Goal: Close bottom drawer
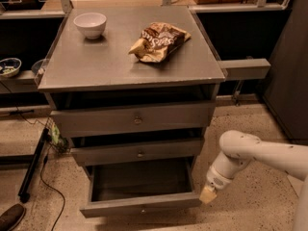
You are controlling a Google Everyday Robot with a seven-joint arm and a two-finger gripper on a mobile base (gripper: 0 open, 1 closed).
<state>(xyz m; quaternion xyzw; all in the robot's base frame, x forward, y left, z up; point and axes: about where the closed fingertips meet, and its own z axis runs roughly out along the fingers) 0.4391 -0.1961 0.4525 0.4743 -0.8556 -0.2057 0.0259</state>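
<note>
Beside right front corner of open bottom drawer point(142, 206): gripper point(208, 195), grip state unclear | cabinet top point(96, 64): white bowl point(90, 24), chip bag point(159, 41) | floor: cable point(45, 177)

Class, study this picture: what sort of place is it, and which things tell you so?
Probably a robot test space set up like an office kitchen: a grey cabinet holding a white bowl and chip bag, with the gripper beside its open bottom drawer.
</note>
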